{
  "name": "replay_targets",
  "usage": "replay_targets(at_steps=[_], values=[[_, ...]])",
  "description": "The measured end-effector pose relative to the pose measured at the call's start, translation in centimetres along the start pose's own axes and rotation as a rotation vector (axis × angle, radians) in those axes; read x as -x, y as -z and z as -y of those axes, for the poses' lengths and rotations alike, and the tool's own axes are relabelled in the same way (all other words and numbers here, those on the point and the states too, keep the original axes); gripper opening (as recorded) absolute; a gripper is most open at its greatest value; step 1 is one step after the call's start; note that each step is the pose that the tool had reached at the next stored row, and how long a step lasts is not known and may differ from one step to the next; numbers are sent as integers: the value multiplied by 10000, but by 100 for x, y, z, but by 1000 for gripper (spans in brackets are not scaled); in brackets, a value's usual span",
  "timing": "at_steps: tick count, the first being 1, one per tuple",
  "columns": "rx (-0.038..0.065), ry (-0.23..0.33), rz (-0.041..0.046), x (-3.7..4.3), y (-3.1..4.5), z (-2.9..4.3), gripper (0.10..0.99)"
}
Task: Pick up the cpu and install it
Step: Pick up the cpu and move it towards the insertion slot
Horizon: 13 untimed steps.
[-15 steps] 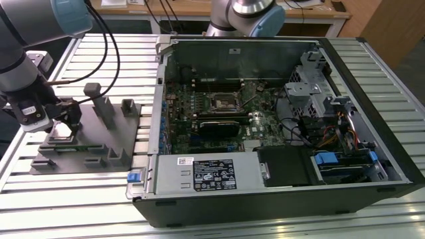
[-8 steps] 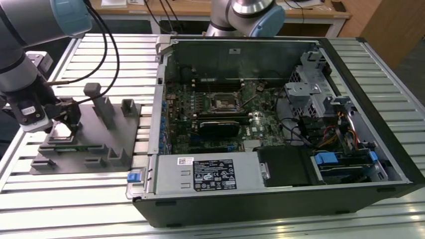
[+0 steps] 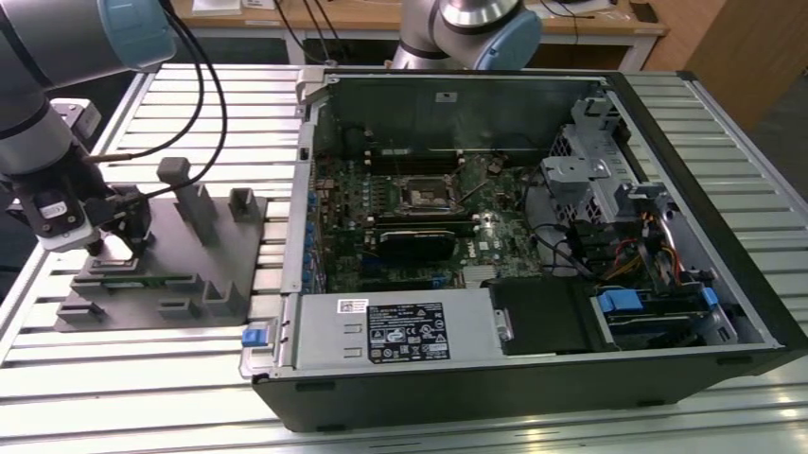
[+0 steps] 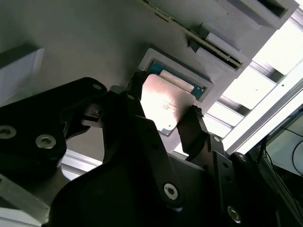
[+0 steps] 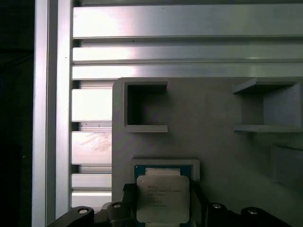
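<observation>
The cpu point(image 4: 165, 109) is a small flat square with a shiny silver top. It sits between my gripper's point(image 4: 163, 100) two black fingers, which press on two opposite edges. In the first wrist view the cpu point(image 5: 159, 197) lies in the blue-rimmed square recess point(image 5: 164, 168) of the grey fixture point(image 5: 218, 151). In the exterior view my gripper point(image 3: 112, 248) is low over the middle of the fixture's left side, at that view's left. The black motherboard socket point(image 3: 427, 192) lies open inside the computer case, far from the gripper.
The open computer case point(image 3: 707, 123) fills the exterior view's right, with a power supply point(image 3: 392, 331), drive cages and cables. Upright grey blocks point(image 3: 189, 199) stand on the fixture behind the gripper. A slatted aluminium table point(image 3: 139, 378) carries everything. A second robot's base point(image 3: 467, 33) stands behind the case.
</observation>
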<state>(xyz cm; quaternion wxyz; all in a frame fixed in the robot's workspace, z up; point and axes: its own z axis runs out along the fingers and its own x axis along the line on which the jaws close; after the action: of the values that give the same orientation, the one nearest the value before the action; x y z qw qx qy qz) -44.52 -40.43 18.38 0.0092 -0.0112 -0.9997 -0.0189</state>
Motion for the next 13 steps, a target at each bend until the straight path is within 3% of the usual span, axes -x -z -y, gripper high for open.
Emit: replay_targets(at_steps=[7, 13], values=[[2, 1, 9, 0, 11, 0, 541], [2, 2, 31, -1, 94, -4, 541]])
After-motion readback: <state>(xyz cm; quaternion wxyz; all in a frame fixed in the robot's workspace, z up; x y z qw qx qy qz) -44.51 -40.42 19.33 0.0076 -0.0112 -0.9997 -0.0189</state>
